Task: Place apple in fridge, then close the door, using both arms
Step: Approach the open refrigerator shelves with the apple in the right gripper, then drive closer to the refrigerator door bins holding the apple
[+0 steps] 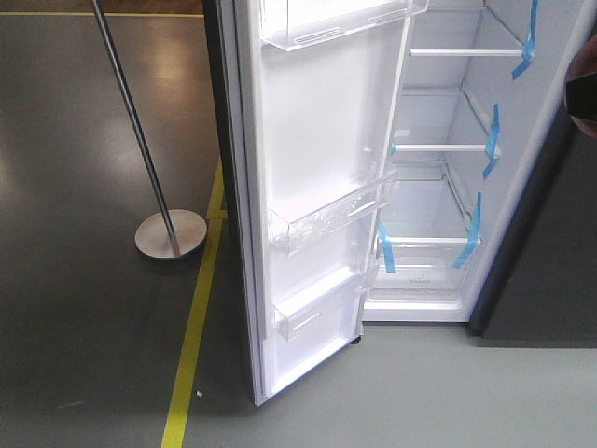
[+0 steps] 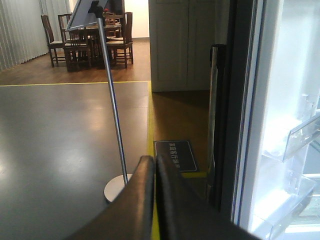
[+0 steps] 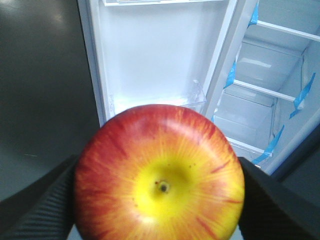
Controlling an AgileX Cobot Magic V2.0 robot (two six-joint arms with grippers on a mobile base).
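Presently the apple (image 3: 160, 170) is clamped between the two fingers of the right gripper (image 3: 160, 215), one dimpled end facing the wrist camera. It is held in the air in front of the fridge (image 1: 429, 112), not yet inside. The door (image 1: 317, 140) stands wide open. The left gripper (image 2: 154, 200) has its fingers pressed together with nothing between them, just outside the door's edge.

Handling assessment: the apple is judged firm and fairly heavy for its size. Its glossy skin is liable to slip on smooth pads, and it will bruise if squeezed hard or dropped. The present hold across the widest part looks sound. Being round, it may roll on release, so it should be set on a flat part of a shelf (image 1: 438, 147), back from the front lip.
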